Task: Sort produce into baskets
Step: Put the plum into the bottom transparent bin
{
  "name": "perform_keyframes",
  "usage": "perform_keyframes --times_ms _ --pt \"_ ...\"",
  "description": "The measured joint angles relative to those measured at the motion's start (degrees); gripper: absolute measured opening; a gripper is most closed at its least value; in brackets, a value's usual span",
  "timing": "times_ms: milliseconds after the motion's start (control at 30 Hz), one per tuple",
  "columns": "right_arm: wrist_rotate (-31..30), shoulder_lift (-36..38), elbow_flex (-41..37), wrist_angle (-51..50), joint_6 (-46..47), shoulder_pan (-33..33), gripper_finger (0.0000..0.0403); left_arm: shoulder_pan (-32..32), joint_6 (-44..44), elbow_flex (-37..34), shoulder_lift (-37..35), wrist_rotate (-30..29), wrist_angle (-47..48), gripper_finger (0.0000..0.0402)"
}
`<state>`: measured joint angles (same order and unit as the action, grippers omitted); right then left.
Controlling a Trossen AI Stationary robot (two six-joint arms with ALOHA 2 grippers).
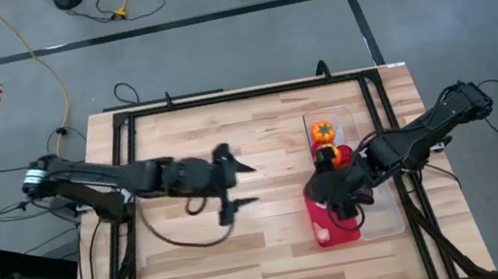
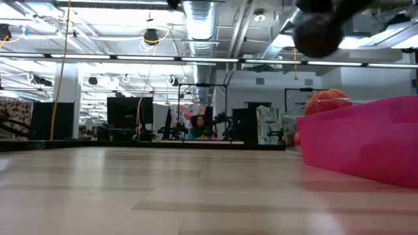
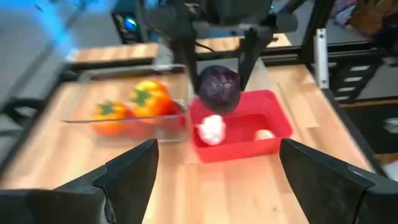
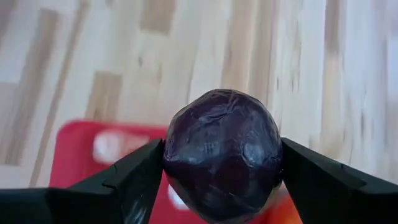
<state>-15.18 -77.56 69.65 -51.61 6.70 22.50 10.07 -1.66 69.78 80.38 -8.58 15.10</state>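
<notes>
Pinching a dark purple ball [image 4: 222,154] between its two fingers, the right gripper [image 1: 340,195] hangs at the lower right of centre in the high view, above the red tray [image 1: 329,230]. From the left wrist camera, the ball [image 3: 218,89] sits just above the centre of the frame, held clear over the red tray [image 3: 239,132], which lies on the wooden table [image 1: 218,256]. Two white garlic bulbs rest inside that tray: a larger one [image 3: 211,129] at its left side and a smaller one [image 3: 264,134] toward its right. Touching the tray's left edge in that frame is a clear tray [image 3: 124,118] holding two orange pieces with green tops [image 3: 149,99]. The high view places the clear tray [image 1: 346,123] right of centre, above the red one. Hovering left of centre in the high view, the left gripper [image 1: 237,186] has its fingers spread wide and holds nothing.
</notes>
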Motion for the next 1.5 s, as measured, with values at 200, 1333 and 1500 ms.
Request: perform_keyframes --times_ms 200,1333,1500 --pt "0.2 0.0 0.0 -10.3 12.9 0.7 0.0329 0.0 3.5 0.0 -11.5 -4.2 10.3 0.029" --pt "11.3 0.0 -0.3 -27.6 43.9 12.8 0.0329 0.0 -5.2 -58.9 -73.7 -16.3 -4.3 0.0146" --pt "11.4 0.0 -0.3 -27.7 43.9 12.8 0.0336 0.0 -4.9 -62.5 -78.3 -16.6 -5.8 0.0145"
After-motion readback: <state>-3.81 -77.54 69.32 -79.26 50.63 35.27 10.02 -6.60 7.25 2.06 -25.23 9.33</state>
